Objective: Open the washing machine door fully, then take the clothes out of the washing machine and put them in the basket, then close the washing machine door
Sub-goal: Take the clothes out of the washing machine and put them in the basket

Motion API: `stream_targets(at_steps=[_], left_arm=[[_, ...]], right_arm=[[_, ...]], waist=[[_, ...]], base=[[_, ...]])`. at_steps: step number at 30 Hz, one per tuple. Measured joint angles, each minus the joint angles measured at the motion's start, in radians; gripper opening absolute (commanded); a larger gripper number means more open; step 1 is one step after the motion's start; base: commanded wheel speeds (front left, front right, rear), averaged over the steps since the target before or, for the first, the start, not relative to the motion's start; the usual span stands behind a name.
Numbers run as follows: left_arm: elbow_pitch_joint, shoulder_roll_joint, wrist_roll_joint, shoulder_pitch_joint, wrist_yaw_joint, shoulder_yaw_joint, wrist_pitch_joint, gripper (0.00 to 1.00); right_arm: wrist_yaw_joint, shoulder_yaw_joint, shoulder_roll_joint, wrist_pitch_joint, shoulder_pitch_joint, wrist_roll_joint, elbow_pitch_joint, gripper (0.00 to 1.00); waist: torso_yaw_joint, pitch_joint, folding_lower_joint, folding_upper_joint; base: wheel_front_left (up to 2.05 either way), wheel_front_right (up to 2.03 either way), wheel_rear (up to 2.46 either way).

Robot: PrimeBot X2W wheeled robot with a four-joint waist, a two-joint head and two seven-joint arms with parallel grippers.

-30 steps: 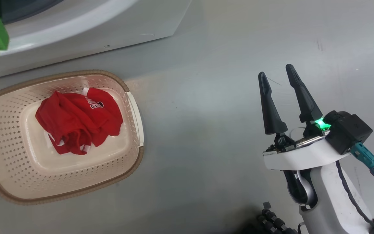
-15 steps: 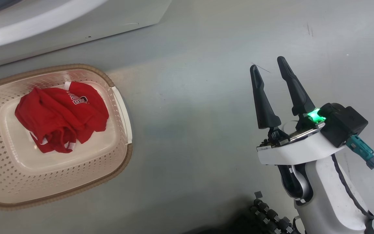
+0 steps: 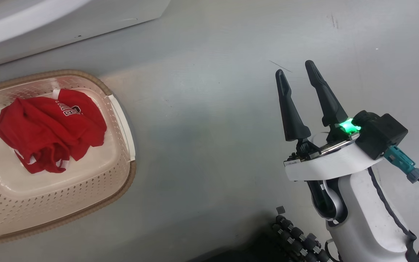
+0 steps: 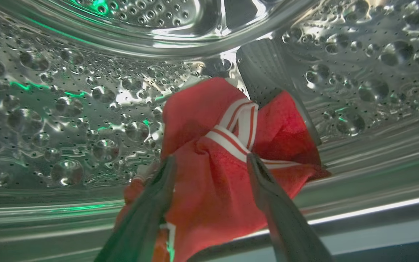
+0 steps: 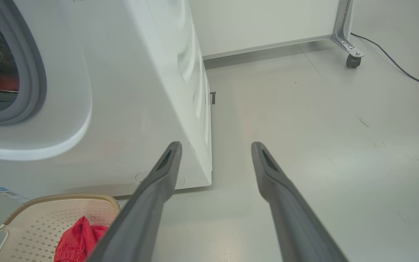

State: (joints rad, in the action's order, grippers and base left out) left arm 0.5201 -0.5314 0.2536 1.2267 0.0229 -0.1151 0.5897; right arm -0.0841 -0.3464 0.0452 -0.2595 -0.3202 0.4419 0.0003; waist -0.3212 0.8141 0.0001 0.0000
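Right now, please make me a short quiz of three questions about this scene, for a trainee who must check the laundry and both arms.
1. True or false: red clothes lie in the basket.
2. The left fingers are: A) shut on the basket rim; B) open at a red garment inside the drum; C) pressing the door.
3. Fill in: the right fingers stand open and empty above the ____.
Key: 1 true; 2 B; 3 floor.
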Motion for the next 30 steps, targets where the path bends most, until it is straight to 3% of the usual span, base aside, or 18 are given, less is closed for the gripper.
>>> stream_targets(at_steps=[14, 16, 17, 18, 19, 21, 30], left_arm=[[0.049, -0.026, -0.022, 0.048, -0.013, -0.017, 0.184, 1.00], [0.049, -0.025, -0.022, 0.050, -0.014, -0.017, 0.192, 0.75], [0.049, -0.025, -0.022, 0.053, -0.014, -0.018, 0.204, 0.48], [0.050, -0.023, -0.021, 0.057, -0.015, -0.018, 0.215, 0.40], [0.051, -0.021, -0.019, 0.061, -0.019, -0.018, 0.225, 0.06], [0.052, -0.020, -0.017, 0.065, -0.019, -0.018, 0.242, 0.00], [0.023, -0.013, -0.007, 0.069, -0.019, -0.023, 0.248, 0.00]], right_arm=[[0.000, -0.008, 0.000, 0.000, -0.013, 0.017, 0.010, 1.00], [0.000, -0.008, 0.000, 0.000, -0.016, 0.017, 0.011, 1.00], [0.000, -0.008, 0.000, 0.000, -0.019, 0.017, 0.012, 1.00], [0.000, -0.008, 0.000, 0.000, -0.021, 0.017, 0.012, 1.00], [0.000, -0.008, 0.000, 0.000, -0.022, 0.017, 0.012, 1.00], [0.000, -0.008, 0.000, 0.000, -0.022, 0.017, 0.012, 1.00], [0.000, -0.003, 0.000, 0.000, -0.027, 0.017, 0.015, 1.00]], waist=[[-0.010, 0.011, 0.0000, 0.0000], [-0.010, 0.011, 0.0000, 0.0000], [-0.010, 0.011, 0.0000, 0.0000], [-0.010, 0.011, 0.0000, 0.0000], [-0.010, 0.011, 0.0000, 0.0000], [-0.010, 0.012, -0.0001, 0.0000], [-0.006, 0.012, -0.0001, 0.0000]], base=[[0.00, 0.00, 0.00], [0.00, 0.00, 0.00], [0.00, 0.00, 0.00], [0.00, 0.00, 0.00], [0.00, 0.00, 0.00], [0.00, 0.00, 0.00], [0.00, 0.00, 0.00]])
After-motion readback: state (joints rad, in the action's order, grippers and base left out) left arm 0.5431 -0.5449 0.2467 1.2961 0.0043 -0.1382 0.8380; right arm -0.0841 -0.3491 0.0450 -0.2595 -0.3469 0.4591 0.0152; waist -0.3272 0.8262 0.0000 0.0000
